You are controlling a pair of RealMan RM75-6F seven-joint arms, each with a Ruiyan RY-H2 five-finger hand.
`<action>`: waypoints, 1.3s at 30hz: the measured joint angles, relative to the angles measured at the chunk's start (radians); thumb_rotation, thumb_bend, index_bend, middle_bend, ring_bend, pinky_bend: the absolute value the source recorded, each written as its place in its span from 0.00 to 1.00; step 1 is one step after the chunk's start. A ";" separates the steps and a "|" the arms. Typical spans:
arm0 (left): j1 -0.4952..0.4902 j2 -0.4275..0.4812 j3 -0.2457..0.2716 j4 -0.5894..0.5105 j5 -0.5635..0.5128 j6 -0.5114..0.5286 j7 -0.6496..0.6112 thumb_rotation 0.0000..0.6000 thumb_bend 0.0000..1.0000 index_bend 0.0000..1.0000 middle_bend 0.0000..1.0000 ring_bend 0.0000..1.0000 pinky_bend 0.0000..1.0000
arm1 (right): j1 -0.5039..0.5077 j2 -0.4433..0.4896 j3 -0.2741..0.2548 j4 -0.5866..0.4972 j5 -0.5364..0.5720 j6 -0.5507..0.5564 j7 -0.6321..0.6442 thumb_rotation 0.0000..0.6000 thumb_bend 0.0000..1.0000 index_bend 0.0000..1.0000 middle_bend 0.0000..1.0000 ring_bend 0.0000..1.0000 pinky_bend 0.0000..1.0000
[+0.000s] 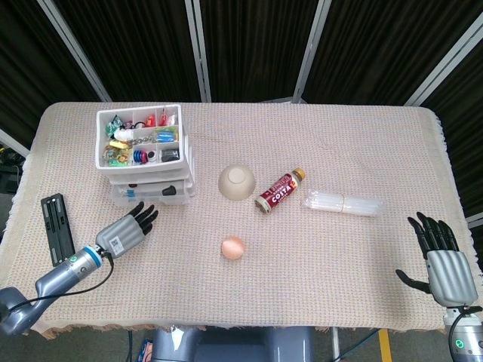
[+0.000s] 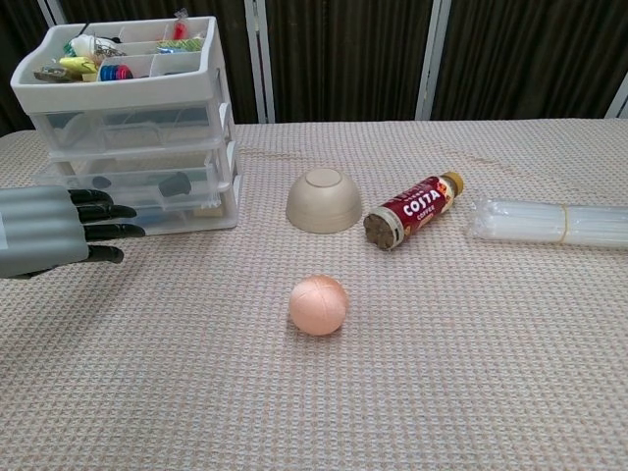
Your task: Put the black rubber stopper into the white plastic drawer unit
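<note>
The white plastic drawer unit stands at the back left with its middle drawer still partly out. Its top tray holds several small colourful items. The black rubber stopper shows through the clear front of the middle drawer, inside it. My left hand is just in front of the unit, holding nothing, fingers stretched out with the tips at the middle drawer's front; I cannot tell if they touch. My right hand rests open near the front right table edge, far from the unit.
An upturned beige bowl, a brown coffee bottle on its side and a pink ball lie mid-table. A clear tube pack lies to the right. A black flat tool lies at the left edge.
</note>
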 measured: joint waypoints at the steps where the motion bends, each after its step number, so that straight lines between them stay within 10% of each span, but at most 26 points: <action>1: 0.002 -0.001 0.000 0.005 -0.004 0.000 -0.001 1.00 1.00 0.23 0.05 0.01 0.11 | 0.000 0.000 0.000 0.000 0.000 -0.001 0.000 1.00 0.07 0.07 0.00 0.00 0.00; 39: -0.038 -0.088 -0.052 0.087 -0.128 -0.071 0.024 1.00 1.00 0.22 0.05 0.01 0.11 | 0.000 0.002 -0.002 -0.004 0.003 -0.006 0.001 1.00 0.07 0.07 0.00 0.00 0.00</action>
